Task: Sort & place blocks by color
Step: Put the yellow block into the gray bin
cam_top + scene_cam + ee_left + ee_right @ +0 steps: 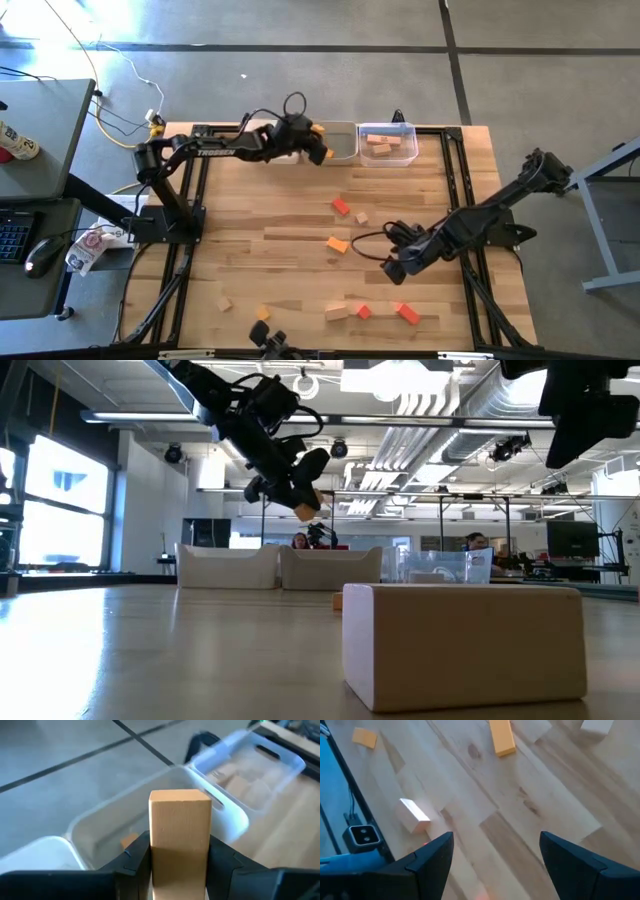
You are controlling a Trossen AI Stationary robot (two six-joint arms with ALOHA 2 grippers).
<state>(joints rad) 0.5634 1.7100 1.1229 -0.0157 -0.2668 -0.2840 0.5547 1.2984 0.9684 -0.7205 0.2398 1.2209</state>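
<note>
My left gripper (312, 150) is at the table's far edge, shut on an orange-yellow block (180, 832). In the low view it hangs high above the table (300, 495). The block is over the near rim of the middle bin (150, 815), which holds another orange piece (129, 840). My right gripper (396, 268) is open and empty above the table's right middle (492, 857). Loose blocks lie on the table: red (341, 206), orange (338, 243), pale (336, 313). My left gripper pinches the orange-yellow block by two opposite sides (157, 865) between its two fingers, at the end nearer the gripper. The rest of the block sticks out past the fingertips. The fingers slant down toward the bins. The block is lifted clear of table and bins.
A clear bin (388, 143) with pale blocks stands to the right of the middle bin, and a white bin (40, 852) to its left. More blocks lie near the front edge, red (408, 313) and orange (262, 313). A pale block (460, 645) fills the low view's foreground.
</note>
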